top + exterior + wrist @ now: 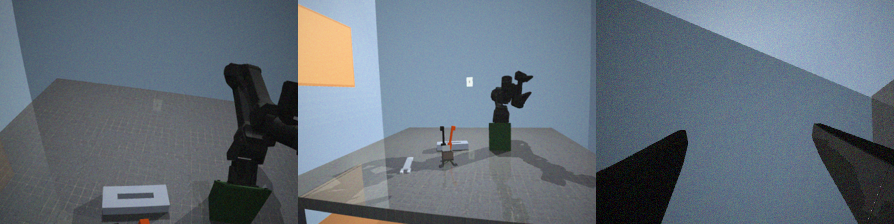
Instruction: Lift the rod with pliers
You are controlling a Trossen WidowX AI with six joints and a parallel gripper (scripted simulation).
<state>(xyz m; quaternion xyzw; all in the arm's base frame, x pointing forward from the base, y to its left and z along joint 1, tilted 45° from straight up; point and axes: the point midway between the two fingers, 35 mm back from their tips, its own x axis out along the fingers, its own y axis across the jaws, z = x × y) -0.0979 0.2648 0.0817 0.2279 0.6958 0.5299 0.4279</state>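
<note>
The locking pliers stand upright with one black handle (443, 136) and one orange handle (451, 136); the orange handle's tip (144, 221) shows at the bottom edge of the top view. Their jaws show below the brown holster (447, 155). Behind the holster in the exterior view lies the pale channel block (135, 204) (459, 147), with a dark narrow slot (135, 195) in its top. The rod cannot be made out in the slot. My gripper (532, 85) (750, 133) is open and empty, raised high to the right of the pliers.
A silver wrench (407, 165) lies left of the holster on the table (474, 193). The arm stands on a green pedestal (237, 204) (500, 137), right of the channel block. The table's front edge (381, 211) shows in the exterior view.
</note>
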